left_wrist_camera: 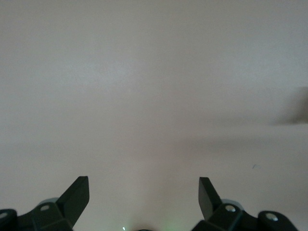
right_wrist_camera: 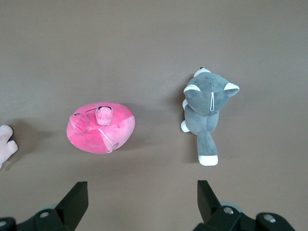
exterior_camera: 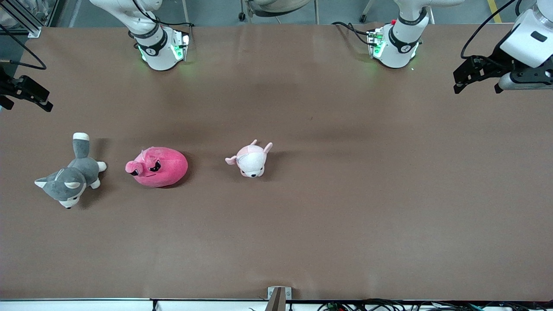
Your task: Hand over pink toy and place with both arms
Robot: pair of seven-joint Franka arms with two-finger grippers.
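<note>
The pink toy (exterior_camera: 157,166) is a round hot-pink plush with dark angry eyes. It lies on the brown table toward the right arm's end, between two other plush toys, and also shows in the right wrist view (right_wrist_camera: 101,127). My right gripper (right_wrist_camera: 142,195) is open and empty, high over the table's right-arm end (exterior_camera: 26,93), apart from the toy. My left gripper (left_wrist_camera: 143,192) is open and empty, up over the table's left-arm end (exterior_camera: 464,77), with only bare table under it.
A grey-and-white plush dog (exterior_camera: 71,175) lies beside the pink toy toward the right arm's end, also seen in the right wrist view (right_wrist_camera: 207,108). A small pale pink-and-white plush (exterior_camera: 252,160) lies near the table's middle. The arm bases (exterior_camera: 160,47) stand along the table's edge.
</note>
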